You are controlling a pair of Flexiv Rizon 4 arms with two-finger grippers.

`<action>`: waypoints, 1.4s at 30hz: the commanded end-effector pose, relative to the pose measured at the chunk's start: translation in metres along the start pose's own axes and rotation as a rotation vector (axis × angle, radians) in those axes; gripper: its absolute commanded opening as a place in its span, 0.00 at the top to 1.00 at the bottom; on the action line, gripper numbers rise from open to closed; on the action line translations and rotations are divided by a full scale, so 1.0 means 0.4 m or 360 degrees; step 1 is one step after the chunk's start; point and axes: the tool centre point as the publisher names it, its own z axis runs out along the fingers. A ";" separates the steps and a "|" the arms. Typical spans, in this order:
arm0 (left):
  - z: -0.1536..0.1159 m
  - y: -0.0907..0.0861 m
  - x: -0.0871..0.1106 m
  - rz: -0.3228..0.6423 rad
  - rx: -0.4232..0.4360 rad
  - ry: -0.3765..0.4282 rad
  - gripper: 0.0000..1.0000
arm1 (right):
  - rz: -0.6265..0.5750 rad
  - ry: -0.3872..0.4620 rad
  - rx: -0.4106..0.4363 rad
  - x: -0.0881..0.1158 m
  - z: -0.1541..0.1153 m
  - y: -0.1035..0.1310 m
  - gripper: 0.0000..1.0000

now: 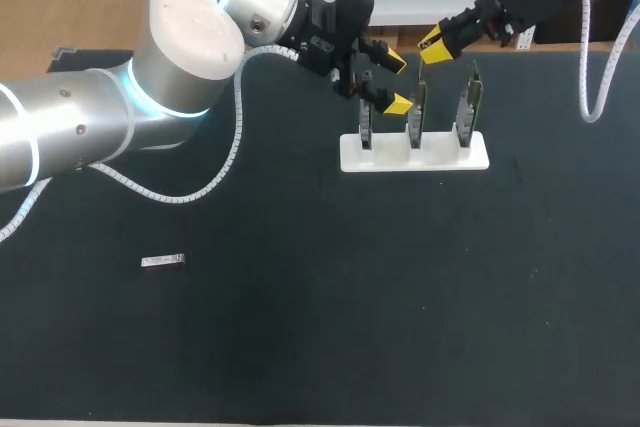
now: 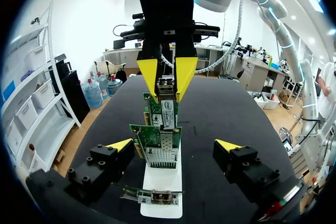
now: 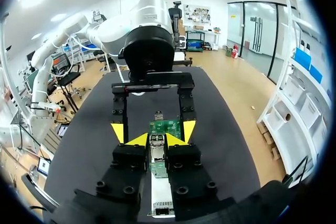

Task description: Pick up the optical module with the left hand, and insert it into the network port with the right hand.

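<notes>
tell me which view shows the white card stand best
Head view: the whole white stand with three upright cards. Left wrist view sees it end-on; right wrist view only a strip under the right gripper.

The table [image 1: 300, 347] is the one item of furniture inside the work area. Its top is a dark, matte, near-black covering with fine pale specks. In the head view it fills almost the whole field, and its far edge runs straight across. Both wrist views show the same surface extending ahead. Illumination is even and shadows are soft.
</notes>
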 end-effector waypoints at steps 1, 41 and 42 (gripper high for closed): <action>0.001 0.002 -0.002 -0.0003 0.0001 0.0007 0.00 | -0.0002 -0.0001 0.0011 0.003 0.005 0.004 1.00; 0.001 0.002 -0.002 -0.0003 0.0001 0.0007 0.00 | -0.0011 0.0006 0.0034 0.003 0.004 0.001 1.00; 0.001 0.002 -0.002 -0.0003 0.0001 0.0007 0.00 | -0.0010 0.0006 0.0034 0.003 0.005 0.001 1.00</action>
